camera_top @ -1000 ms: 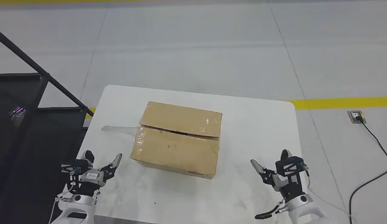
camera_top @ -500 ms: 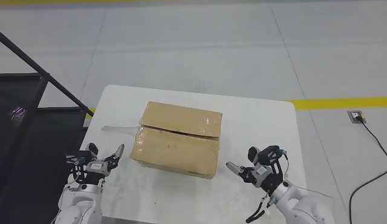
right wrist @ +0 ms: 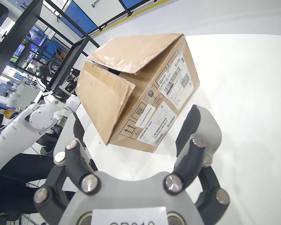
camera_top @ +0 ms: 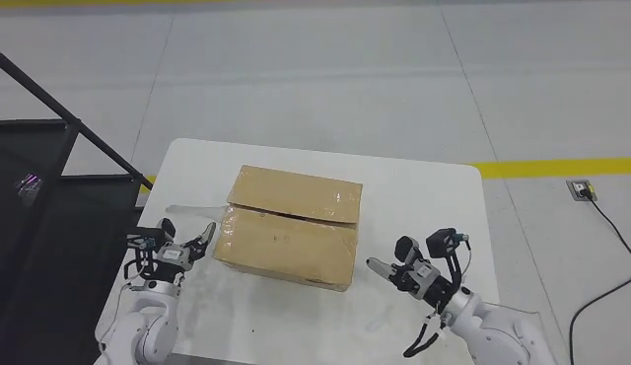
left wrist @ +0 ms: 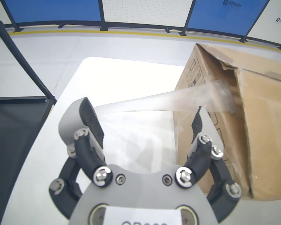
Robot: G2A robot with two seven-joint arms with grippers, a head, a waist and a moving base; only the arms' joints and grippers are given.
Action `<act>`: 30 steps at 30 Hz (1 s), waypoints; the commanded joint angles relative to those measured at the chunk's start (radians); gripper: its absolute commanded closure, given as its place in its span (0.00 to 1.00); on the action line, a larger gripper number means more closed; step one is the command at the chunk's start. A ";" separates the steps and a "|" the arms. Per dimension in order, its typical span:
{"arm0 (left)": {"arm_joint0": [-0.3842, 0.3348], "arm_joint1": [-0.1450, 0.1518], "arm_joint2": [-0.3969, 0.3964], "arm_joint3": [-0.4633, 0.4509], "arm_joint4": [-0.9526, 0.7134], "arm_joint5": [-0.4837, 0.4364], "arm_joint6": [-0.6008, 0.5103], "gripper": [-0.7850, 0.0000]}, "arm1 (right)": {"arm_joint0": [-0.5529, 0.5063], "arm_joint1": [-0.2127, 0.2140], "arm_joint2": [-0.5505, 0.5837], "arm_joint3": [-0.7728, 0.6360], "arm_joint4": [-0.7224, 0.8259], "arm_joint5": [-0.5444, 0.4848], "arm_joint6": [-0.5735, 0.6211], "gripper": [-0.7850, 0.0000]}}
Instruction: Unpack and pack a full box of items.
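While both stand spread, left gripper [camera_top: 187,233] just beside box [camera_top: 291,229], right gripper [camera_top: 386,255] near its opposite end

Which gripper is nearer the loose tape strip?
The left gripper: the clear tape strip trails from the box end it faces; the right gripper faces the labelled end.

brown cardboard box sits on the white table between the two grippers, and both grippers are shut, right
No, both are open. The left gripper in the left wrist view and the right gripper in the right wrist view have fingers spread wide. The brown cardboard box sits on the white table between them.
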 commanded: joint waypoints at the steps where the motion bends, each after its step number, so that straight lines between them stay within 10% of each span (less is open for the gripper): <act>1: -0.002 -0.001 0.006 0.005 0.001 -0.013 -0.005 0.00 | 0.007 0.000 -0.003 0.007 0.010 0.005 0.008 0.00; 19: 0.013 -0.006 0.040 -0.015 0.031 -0.044 -0.012 0.00 | 0.155 0.004 -0.040 0.138 0.234 -0.135 0.156 0.00; 30: 0.159 0.002 -0.090 -0.154 -0.093 -0.053 0.014 0.00 | 0.301 0.001 -0.091 0.290 0.360 -0.146 0.231 0.00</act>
